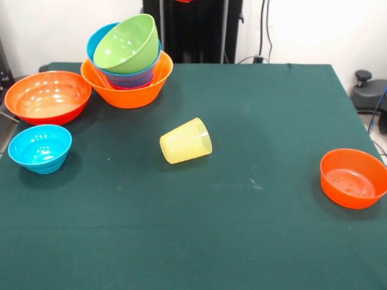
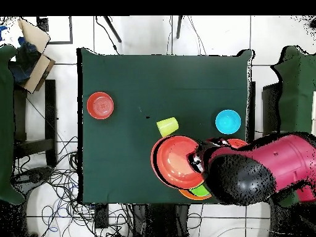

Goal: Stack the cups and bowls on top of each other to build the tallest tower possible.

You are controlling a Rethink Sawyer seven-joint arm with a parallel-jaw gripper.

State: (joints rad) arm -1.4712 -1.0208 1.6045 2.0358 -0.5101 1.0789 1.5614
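Note:
The tower stands at the back left: a large light-orange bowl holding nested blue and magenta bowls, with a lime green bowl tilted on top and a cyan rim behind it. From above the tower is partly hidden by a held orange bowl. The pale-yellow cup lies on its side mid-table. Loose bowls: a wide red-orange one, a small cyan one and an orange one. The gripper is a dark shape at the arm's end beside the tower; it is closed on the held bowl.
The red and black arm covers the table corner beside the tower in the overhead view. A dark green cloth covers the table. Chairs and cables surround it.

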